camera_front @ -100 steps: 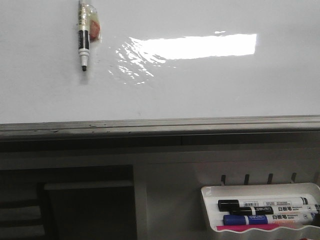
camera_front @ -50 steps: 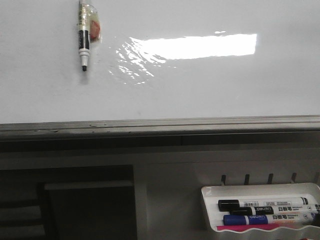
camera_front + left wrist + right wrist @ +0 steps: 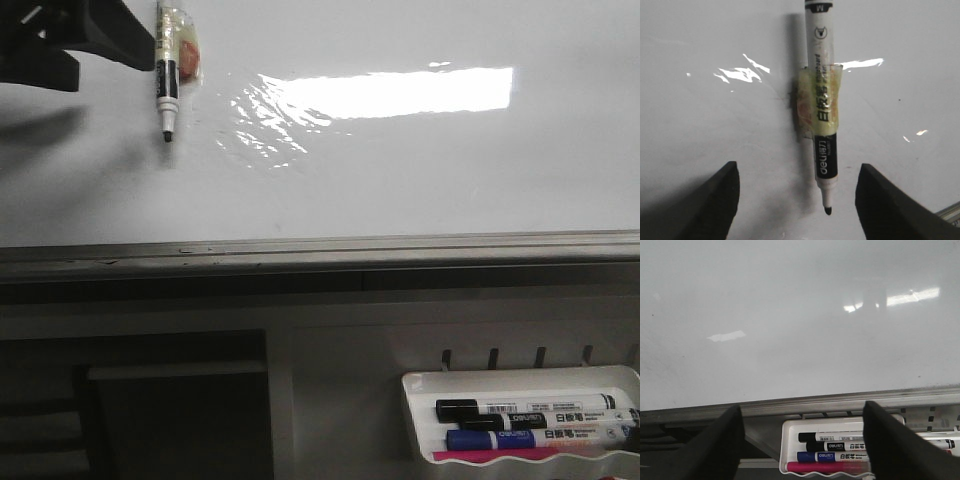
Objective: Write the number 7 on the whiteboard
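The whiteboard (image 3: 400, 180) has no 7 on it yet. A black marker (image 3: 821, 115) is taped to it, tip down. The left pincer (image 3: 796, 200) is wide open, one finger on each side of the marker (not touching). It should close gently on the black part.

The front view shows only a dark corner, probably that arm. The right pincer (image 3: 802, 445) is open too, above the marker tray (image 3: 790, 450).

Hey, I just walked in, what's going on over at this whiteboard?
The left gripper is open and lined up on a black marker that is taped to the whiteboard with its tip pointing down. Its fingers sit on either side of the marker without touching it. Nothing is written on the board yet. The right gripper is open, pointing toward the marker tray below the board.
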You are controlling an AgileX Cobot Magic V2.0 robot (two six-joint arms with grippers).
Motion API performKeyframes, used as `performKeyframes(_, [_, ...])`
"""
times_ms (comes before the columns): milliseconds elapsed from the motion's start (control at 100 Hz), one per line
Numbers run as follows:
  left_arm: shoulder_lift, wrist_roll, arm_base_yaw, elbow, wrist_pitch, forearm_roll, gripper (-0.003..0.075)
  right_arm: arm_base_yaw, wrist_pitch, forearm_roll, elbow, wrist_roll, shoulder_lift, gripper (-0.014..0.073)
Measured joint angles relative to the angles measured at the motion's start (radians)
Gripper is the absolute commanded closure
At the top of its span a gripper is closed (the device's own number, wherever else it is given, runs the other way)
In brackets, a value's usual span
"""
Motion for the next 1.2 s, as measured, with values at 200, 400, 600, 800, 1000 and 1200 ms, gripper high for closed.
performKeyframes(200, [0.094, 0.0, 0.0, -0.06, 0.003, 0.0, 0.0265, 0.0, 0.0, 0.0, 0.0, 0.0, 0.0, 0.0145])
performKeyframes(400, [0.127, 0.0, -0.006, -0.095, 0.013, 0.0, 0.0276, 0.0, -0.008, 0.0, 0.0, -0.001, 0.0, 0.0145])
performKeyframes(600, [0.14, 0.001, -0.008, -0.102, 0.015, 0.003, 0.0553, 0.0, -0.015, 0.0, 0.0, -0.001, 0.0, 0.0145])
performKeyframes(800, [0.153, 0.002, -0.008, -0.102, 0.033, 0.008, 0.0741, 0.0, -0.017, 0.0, 0.0, -0.001, 0.0, 0.0145])
performKeyframes(1000, [0.136, 0.092, -0.012, -0.102, 0.105, 0.026, 0.0741, 0.001, 0.012, 0.031, 0.0, -0.053, 0.002, 0.0146])
performKeyframes(1200, [0.096, 0.189, -0.093, -0.143, 0.269, 0.118, 0.0741, 0.024, 0.136, 0.312, -0.042, -0.329, 0.084, 0.0146])
